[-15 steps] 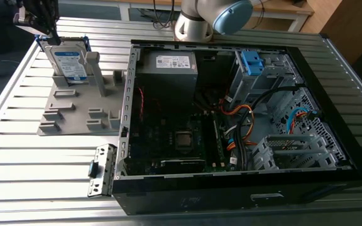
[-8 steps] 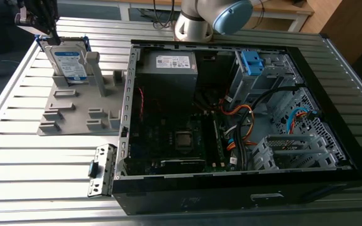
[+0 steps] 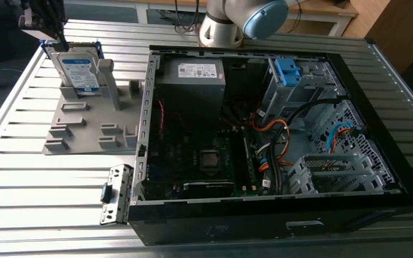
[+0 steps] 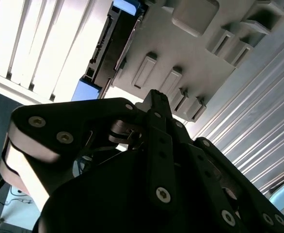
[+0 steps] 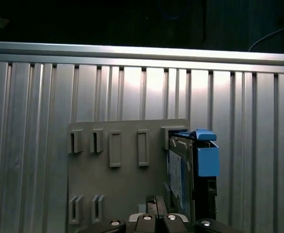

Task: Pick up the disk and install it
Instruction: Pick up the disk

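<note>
One step is in hand, by my reading: the approach to the pick-up. The black gripper (image 3: 54, 33) hangs at the exterior view's left, and its jaws are pressed together.

Just below the jaws stands the disk (image 3: 79, 70), a flat silver hard drive with a white-and-blue label and a bright blue plastic rail frame. It sits upright on its edge in a slot of the grey plastic holder plate (image 3: 84, 121), not yet lifted. Whether the jaws touch its top edge cannot be told.

A grasp would call, I judge, for the jaws to straddle the thin upper edge squarely, then a straight pull upward, since the holder's upright posts flank the drive closely.

Around the holder the slatted aluminium table (image 3: 34, 183) offers free room. Well apart from the jaws, toward the exterior view's right, lies the open black computer case (image 3: 264, 223). Its raised side wall stands between holder and interior. The silver drive cage with a bare blue plastic bracket (image 3: 287, 71) sits beyond, hemmed by cables (image 3: 278, 134).
</note>
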Available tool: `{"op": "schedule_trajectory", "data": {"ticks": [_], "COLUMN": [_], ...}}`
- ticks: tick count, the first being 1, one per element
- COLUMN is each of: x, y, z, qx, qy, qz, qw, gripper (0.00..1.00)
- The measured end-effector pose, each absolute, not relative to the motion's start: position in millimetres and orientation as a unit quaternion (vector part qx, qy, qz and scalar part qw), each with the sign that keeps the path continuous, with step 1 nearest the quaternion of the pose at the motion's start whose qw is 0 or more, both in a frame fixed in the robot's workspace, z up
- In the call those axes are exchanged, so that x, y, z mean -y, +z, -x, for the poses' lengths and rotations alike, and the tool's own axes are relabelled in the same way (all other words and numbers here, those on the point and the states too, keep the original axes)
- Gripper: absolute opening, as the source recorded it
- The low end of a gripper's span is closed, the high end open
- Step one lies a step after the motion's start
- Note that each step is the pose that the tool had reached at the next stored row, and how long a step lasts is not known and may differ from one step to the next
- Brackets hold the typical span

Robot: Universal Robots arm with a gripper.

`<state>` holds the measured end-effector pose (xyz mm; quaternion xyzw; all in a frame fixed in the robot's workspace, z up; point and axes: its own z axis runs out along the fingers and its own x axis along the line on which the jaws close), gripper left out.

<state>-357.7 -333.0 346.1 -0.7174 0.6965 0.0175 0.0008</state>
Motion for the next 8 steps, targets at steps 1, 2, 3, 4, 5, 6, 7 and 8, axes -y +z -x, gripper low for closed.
{"op": "schedule_trajectory", "data": {"ticks": [1, 2, 3, 4, 5, 6, 7, 8], "x": [333.1, 333.1, 333.0, 333.1, 333.1, 333.0, 333.1, 333.0], "y": [346.1, 346.1, 346.1, 346.1, 346.1, 346.1, 346.1, 346.1], "z": [357.7, 357.7, 357.7, 357.7, 357.7, 357.7, 357.7, 357.7], "qx": [-0.694, -0.692, -0.690, -0.687, -0.685, -0.683, -0.680, -0.678], "qy": [0.018, 0.018, 0.018, 0.018, 0.018, 0.018, 0.018, 0.018], "qz": [0.720, 0.722, 0.724, 0.726, 0.728, 0.731, 0.733, 0.735], "qw": [0.001, 0.001, 0.001, 0.001, 0.001, 0.000, 0.000, 0.000], "gripper": [0.11, 0.11, 0.11, 0.11, 0.11, 0.11, 0.11, 0.11]}}
